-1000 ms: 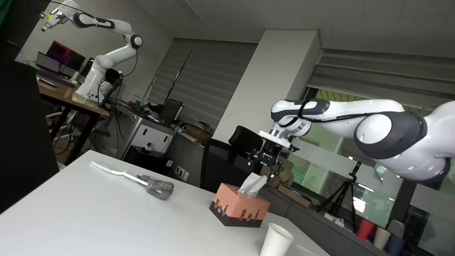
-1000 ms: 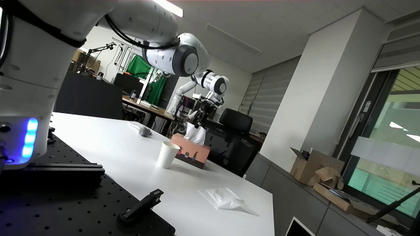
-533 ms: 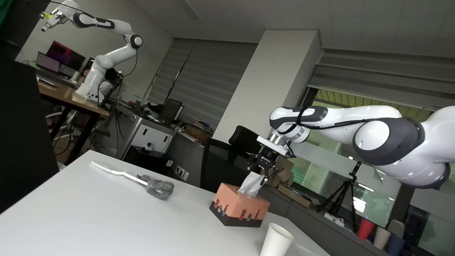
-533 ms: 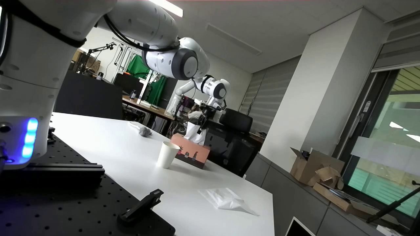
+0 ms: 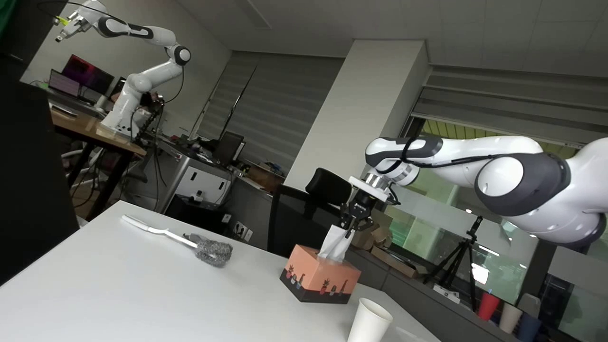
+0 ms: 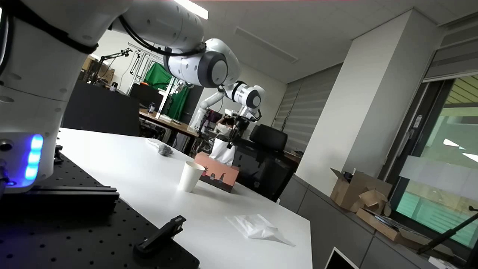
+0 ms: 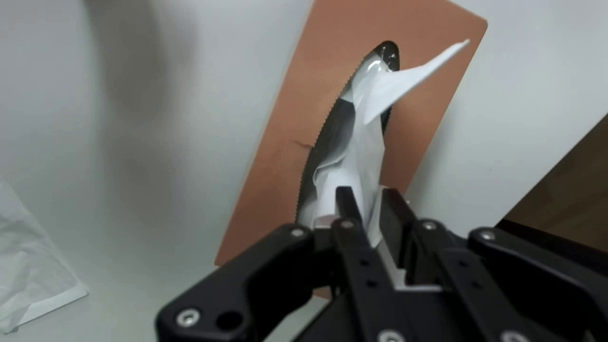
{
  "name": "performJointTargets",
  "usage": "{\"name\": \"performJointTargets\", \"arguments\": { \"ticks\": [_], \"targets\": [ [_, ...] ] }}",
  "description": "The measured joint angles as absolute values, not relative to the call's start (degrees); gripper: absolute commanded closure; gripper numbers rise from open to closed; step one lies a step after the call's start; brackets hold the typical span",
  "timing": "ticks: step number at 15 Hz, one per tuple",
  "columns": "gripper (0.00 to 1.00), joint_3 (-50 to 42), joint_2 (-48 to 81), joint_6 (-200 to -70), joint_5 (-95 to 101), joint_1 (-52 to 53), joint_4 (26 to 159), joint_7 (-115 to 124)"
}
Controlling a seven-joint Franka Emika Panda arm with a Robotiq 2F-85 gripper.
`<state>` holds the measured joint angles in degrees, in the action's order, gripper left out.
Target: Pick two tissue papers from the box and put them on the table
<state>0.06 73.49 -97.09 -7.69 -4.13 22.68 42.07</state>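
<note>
The salmon box (image 7: 268,190) with its dark base stands on the white table (image 5: 166,285). A white tissue paper (image 7: 368,152) sticks up out of its slot. Above the box, my gripper (image 7: 366,194) straddles the upper part of that tissue. Its fingers (image 7: 346,199) are close together, with a narrow gap still visible and tissue between them. In an exterior view the gripper (image 5: 350,232) is at the tissue's top edge. Another tissue paper (image 6: 259,228) lies crumpled on the table, and part of this tissue (image 7: 28,266) shows at the left of the wrist view.
A white paper cup (image 6: 191,175) stands beside the box, close to it. Farther along the table lies a grey-headed brush (image 5: 213,251) with a white handle. Behind the table's edge is a black office chair (image 6: 269,138). A black clamp (image 6: 160,235) sits on the perforated base plate.
My gripper has moved sideways to the tissue in the box, and its fingers have moved from wide apart to close together around it. The box and the tissue on the table have stayed put.
</note>
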Motion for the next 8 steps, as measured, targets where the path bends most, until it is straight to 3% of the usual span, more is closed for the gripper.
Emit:
{"name": "performJointTargets", "arguments": {
  "ticks": [8],
  "targets": [
    [1.0, 0.23, 67.27, -92.71, -8.75, -8.27, 22.64, 43.27]
  ]
}}
